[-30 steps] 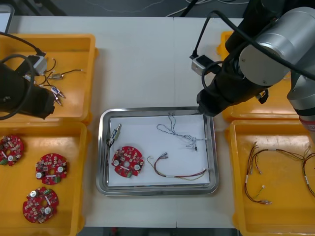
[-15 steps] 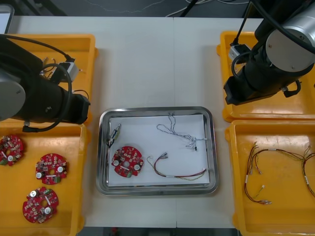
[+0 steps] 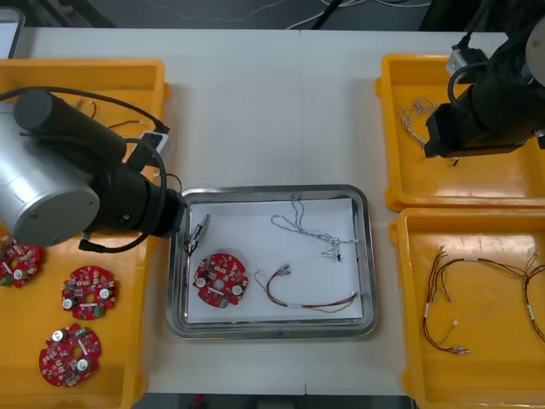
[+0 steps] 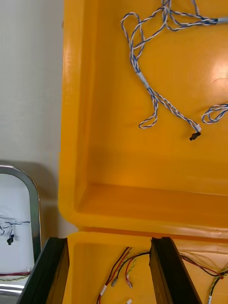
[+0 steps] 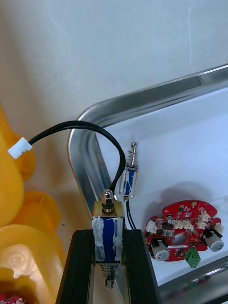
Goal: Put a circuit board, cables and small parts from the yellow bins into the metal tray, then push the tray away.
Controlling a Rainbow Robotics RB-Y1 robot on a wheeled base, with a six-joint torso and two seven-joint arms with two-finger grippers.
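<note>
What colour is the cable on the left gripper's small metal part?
Black cable; left wrist view.

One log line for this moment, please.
left gripper: shut on small metal part, over left rim of metal tray | right gripper: open, over far right yellow bin

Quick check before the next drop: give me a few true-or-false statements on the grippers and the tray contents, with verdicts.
1. The left gripper is shut on a small metal part by the metal tray's left rim. True.
2. Two circuit boards lie in the metal tray. False: it holds one circuit board.
3. The right gripper is open and holds nothing. True.
4. The right gripper hangs over the metal tray. False: it is over the far right yellow bin.
5. The tray has no red and yellow cable. False: a red and yellow cable lies beside the board.
</note>
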